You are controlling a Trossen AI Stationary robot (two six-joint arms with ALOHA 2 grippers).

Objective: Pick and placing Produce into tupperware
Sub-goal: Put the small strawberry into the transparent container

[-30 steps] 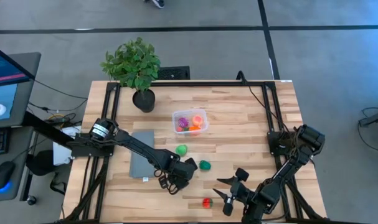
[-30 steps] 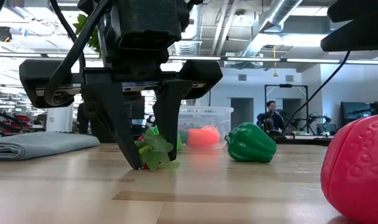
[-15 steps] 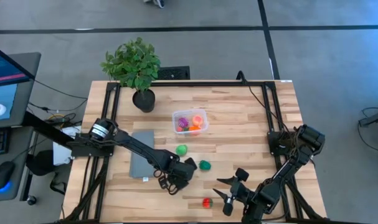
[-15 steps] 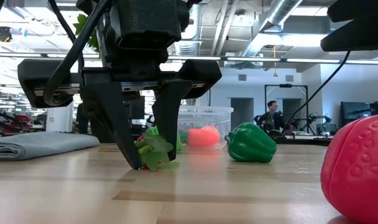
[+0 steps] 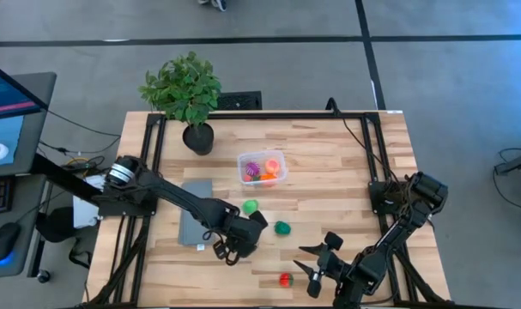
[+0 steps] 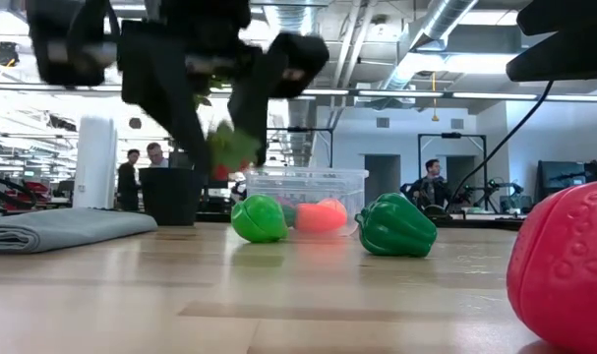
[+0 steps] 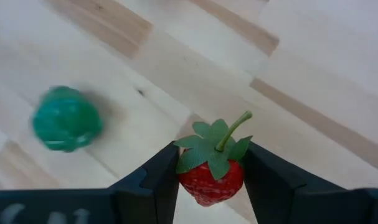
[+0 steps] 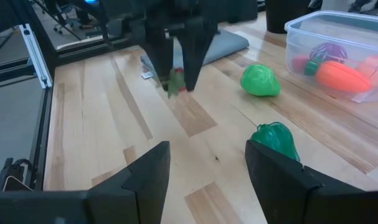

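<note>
My left gripper [image 7: 210,152] is shut on a small red strawberry [image 7: 210,177] with green leaves and hangs above the wood table [image 5: 346,172], left of centre near the front [image 5: 230,245]. The clear tupperware [image 5: 262,167] stands farther back and holds orange, purple and pink produce. A light green fruit [image 5: 251,207] and a dark green pepper [image 5: 281,227] lie on the table between it and my gripper. A second red strawberry [image 5: 285,279] lies at the front edge. Beside that one my right gripper [image 8: 207,149] waits open with nothing between its fingers. My left gripper pinches the strawberry's red body [image 7: 192,180] between its two fingers, just behind the leaves. The fingers [image 6: 180,108] slant steeply down from above. The strawberry is lifted clear of the table, and its leafy stem end [image 7: 229,134] reaches past the fingertips.
A flat grey slab [image 5: 196,223] lies left of my left gripper. A potted plant [image 5: 184,94] stands at the far left corner. Black frame rails [image 5: 148,163] run along the table's sides. Bare wood shows on the right half.
My left gripper has gone up with the strawberry still pinched between its fingers. The strawberry, whose leaves touched the table before, now hangs well clear of it. The light green fruit behind it has come into the low view.
</note>
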